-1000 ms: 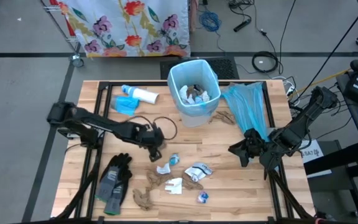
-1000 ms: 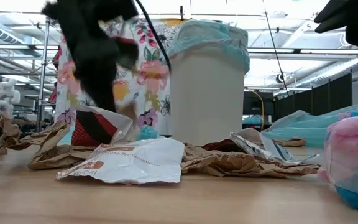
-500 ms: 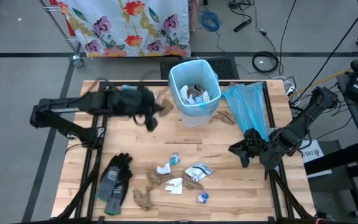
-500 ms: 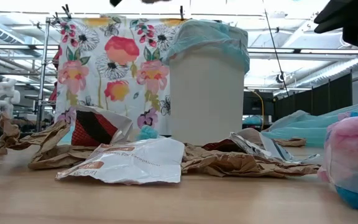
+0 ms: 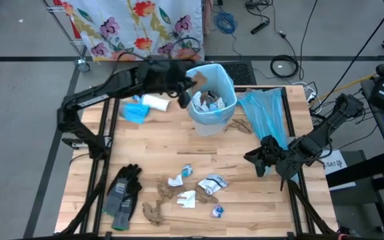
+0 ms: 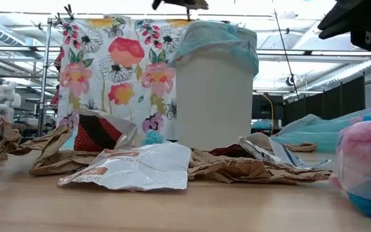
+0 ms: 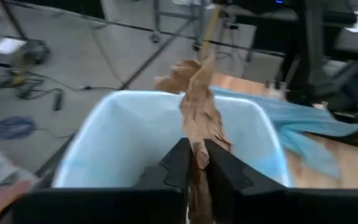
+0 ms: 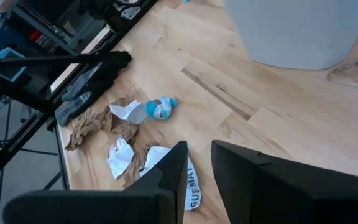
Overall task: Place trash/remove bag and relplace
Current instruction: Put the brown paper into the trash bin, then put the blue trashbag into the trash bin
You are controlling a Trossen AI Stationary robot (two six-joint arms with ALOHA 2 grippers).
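A white bin lined with a light blue bag stands at the table's far middle, with paper scraps inside. My left gripper hovers over the bin's left rim, shut on a brown paper wad. More trash, brown wads and white scraps, lies on the table's near middle. It also fills the front of the low view. My right gripper waits over the table's right side, its fingers a little apart with nothing between them. My left gripper pinches the brown paper wad's lower part between its two fingers. The fingers slant a little downward from the table's left toward the bin. The wad sticks out past the fingertips over the bin's opening, lifted clear of everything.
A spare blue bag lies right of the bin. A white tube bottle and a blue wrapper lie left of it. Dark grey gloves lie near the front left. A flowered cloth hangs behind the table.
My left gripper has risen from the table's middle, beside the loose trash, and swung toward the far edge and right to the bin's rim, carrying the brown wad lifted clear. It has tipped from pointing steeply down to nearly level.
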